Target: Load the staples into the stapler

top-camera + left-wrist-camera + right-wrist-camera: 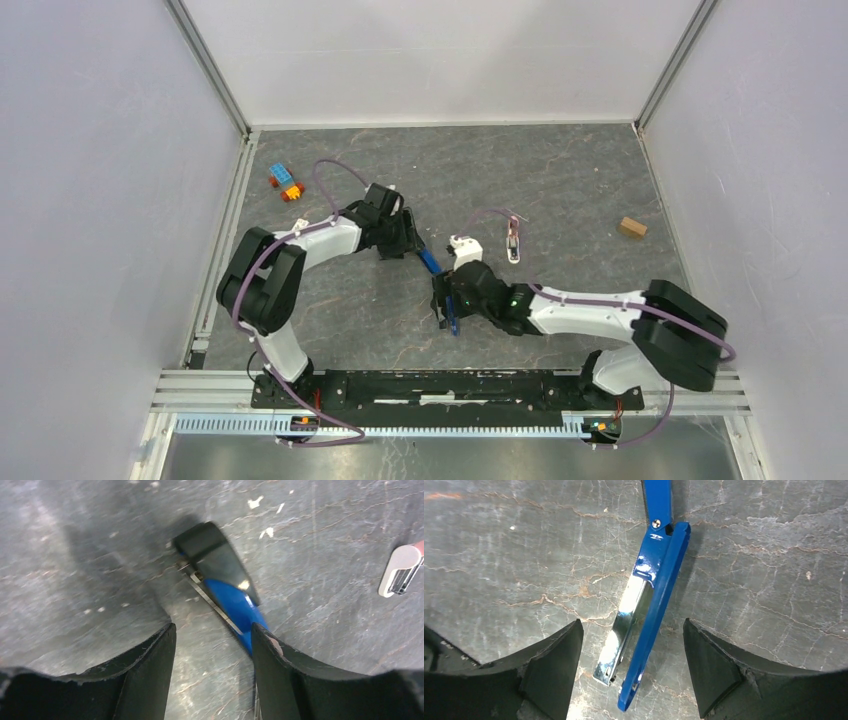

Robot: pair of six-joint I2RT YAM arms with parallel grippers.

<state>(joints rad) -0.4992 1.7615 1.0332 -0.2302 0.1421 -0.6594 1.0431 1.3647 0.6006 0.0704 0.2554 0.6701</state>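
Right wrist view: the slim blue metal stapler (659, 575) with its black end lies on the grey, stone-patterned table (764, 580), swung open at a small screw hinge in the upper centre of the frame. From that hinge a blue arm and a shiny chrome channel fan apart toward the lower centre. Whether the channel holds anything cannot be told. The right gripper (632, 626) stands spread, its two black fingers either side of the open arms and touching neither.

Left wrist view: the stapler (225, 585) runs from its black end in the upper centre down to the lower right. There its blue part meets the inner edge of the right-hand finger (280, 665). The other finger stands apart from it, so the left gripper (213, 630) is spread and pinches nothing. At the right edge lies a small pink-and-white piece (400, 572).

Top external view: the stapler (430, 262) sits at the centre of the table (560, 190), stretched between the left gripper (410, 245) above-left and the right gripper (445, 300) below-right. The pink-and-white piece (513, 245) lies just right of centre. Blue, orange and red toy bricks (285, 182) sit in the upper left, and a small brown block (631, 227) lies far right.
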